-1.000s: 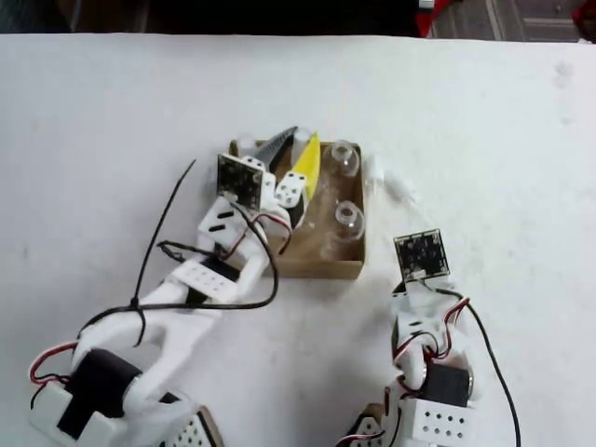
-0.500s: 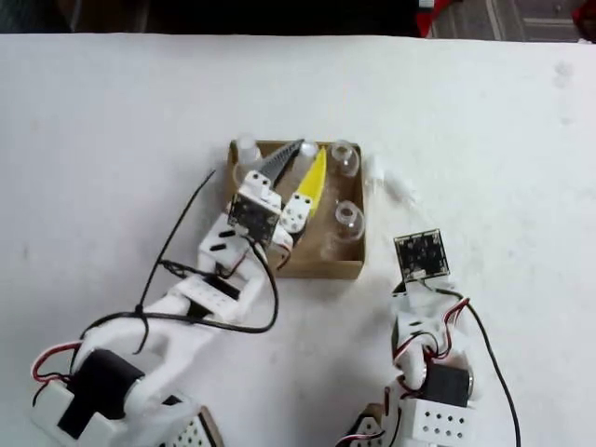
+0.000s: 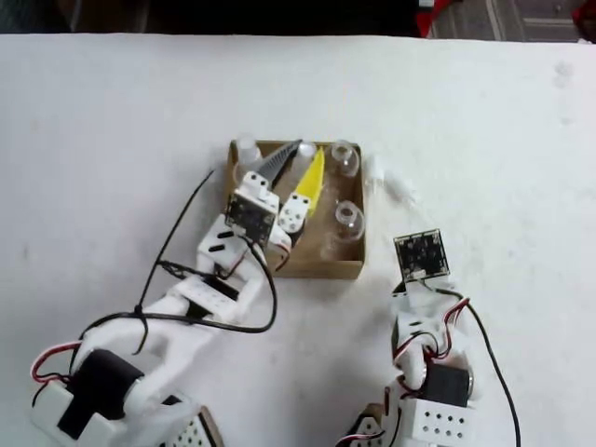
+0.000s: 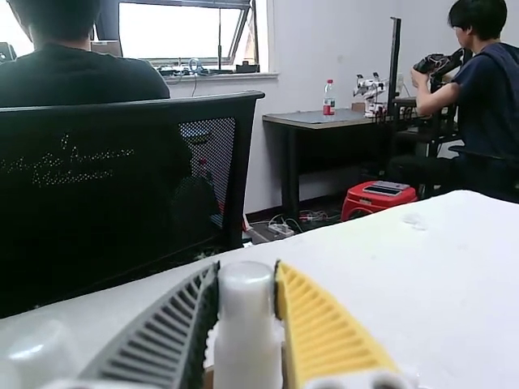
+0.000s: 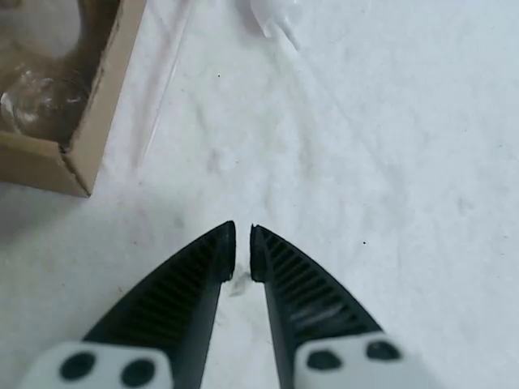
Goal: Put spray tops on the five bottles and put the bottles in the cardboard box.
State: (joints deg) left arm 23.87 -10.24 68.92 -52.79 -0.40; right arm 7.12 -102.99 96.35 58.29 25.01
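Observation:
The cardboard box (image 3: 351, 268) sits mid-table. Two clear bottles (image 3: 345, 157) (image 3: 348, 221) stand along its right side, and another one (image 3: 246, 148) is at its far left corner. My left gripper (image 3: 307, 149), with one grey and one yellow finger, hangs over the box's far end, shut on a bottle's white spray top (image 4: 243, 324). The left gripper (image 4: 243, 271) squeezes that top from both sides. My right gripper (image 5: 242, 231) is shut and holds nothing, low over bare table beside the box corner (image 5: 81, 138). One boxed bottle (image 5: 40, 97) shows there.
A loose white spray top (image 3: 391, 182) lies on the table just right of the box, ahead of the right gripper as spray top (image 5: 272, 16). The right arm's wrist camera (image 3: 421, 254) sits near the box's near right corner. Open table surrounds the box.
The left arm's wrist has dropped back toward the box's near side, bringing the gripper and its bottle down into the box. The right arm has not moved.

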